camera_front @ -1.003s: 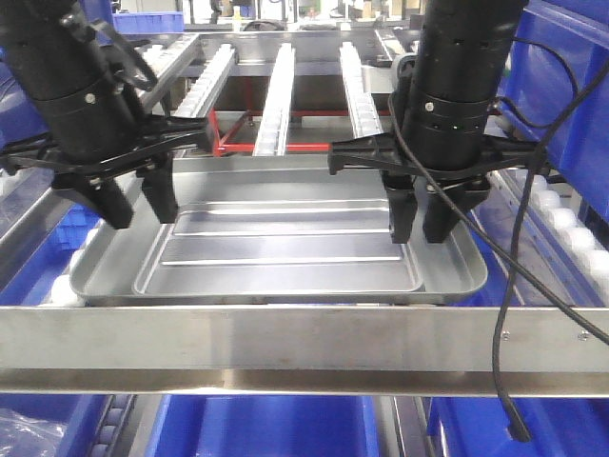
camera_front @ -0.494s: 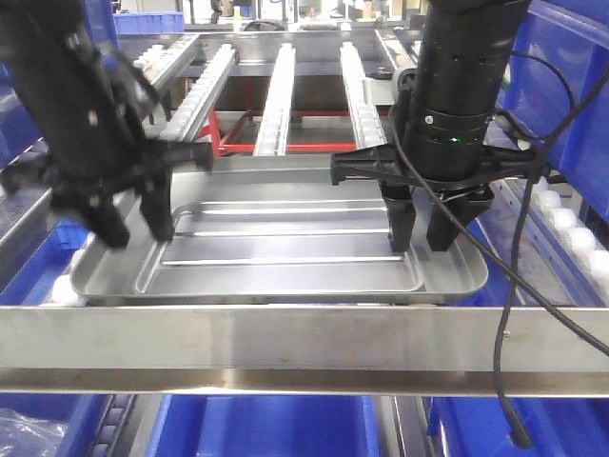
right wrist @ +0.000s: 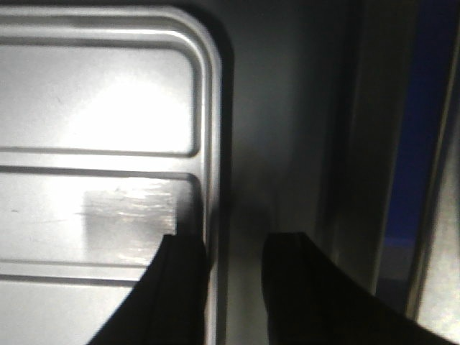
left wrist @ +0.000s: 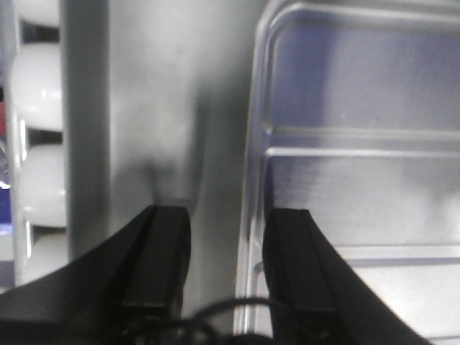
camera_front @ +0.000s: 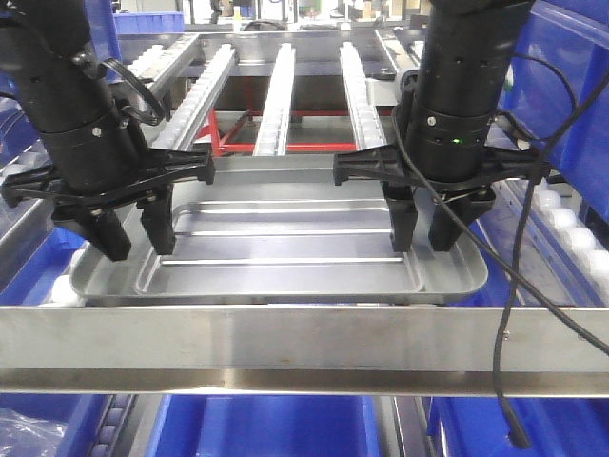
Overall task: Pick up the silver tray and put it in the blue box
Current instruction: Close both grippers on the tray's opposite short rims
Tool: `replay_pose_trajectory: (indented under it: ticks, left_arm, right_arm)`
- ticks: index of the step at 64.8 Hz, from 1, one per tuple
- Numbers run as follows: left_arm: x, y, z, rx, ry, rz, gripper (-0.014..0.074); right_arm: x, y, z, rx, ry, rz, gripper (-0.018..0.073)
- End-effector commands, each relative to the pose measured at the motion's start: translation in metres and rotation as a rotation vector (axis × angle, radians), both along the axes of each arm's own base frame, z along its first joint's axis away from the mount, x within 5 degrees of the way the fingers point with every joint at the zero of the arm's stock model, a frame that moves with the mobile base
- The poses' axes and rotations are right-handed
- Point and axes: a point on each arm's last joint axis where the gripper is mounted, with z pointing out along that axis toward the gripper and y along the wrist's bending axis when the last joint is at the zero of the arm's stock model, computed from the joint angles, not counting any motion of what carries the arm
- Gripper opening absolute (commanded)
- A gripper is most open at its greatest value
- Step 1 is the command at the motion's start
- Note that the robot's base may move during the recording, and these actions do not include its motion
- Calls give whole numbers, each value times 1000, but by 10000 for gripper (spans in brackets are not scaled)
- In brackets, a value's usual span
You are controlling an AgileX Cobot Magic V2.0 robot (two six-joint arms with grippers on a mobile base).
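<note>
The silver tray lies flat on the roller rails, its two long ridges running left to right. My left gripper is open, pointing down over the tray's left end. In the left wrist view its jaws stand on either side of the edge of the tray's recessed panel. My right gripper is open over the tray's right end. In the right wrist view its jaws straddle the panel edge of the tray in the same way. Neither gripper holds anything.
A steel crossbar runs across the front, just below the tray. Blue bins sit under it, and more blue bins stand at the right. Three roller rails lead away behind the tray. White rollers flank the left side.
My left gripper has moved down and settled over the tray's left end. My right gripper has dropped slightly. The tray has not moved.
</note>
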Motion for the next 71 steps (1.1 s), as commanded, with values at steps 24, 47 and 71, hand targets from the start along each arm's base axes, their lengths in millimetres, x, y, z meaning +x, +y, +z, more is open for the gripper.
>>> replay_pose_trajectory:
  ticks: [24, 47, 71]
  left_arm:
    - [5, -5, 22, -57, -88, 4, 179]
    - [4, -5, 21, -48, -70, 4, 179]
    - [4, -5, 20, -49, -67, 5, 179]
  right_arm:
    - [7, 0, 22, 29, -89, 6, 333]
    - [7, 0, 21, 27, -85, 6, 333]
    - [8, 1, 23, 39, -107, 9, 333]
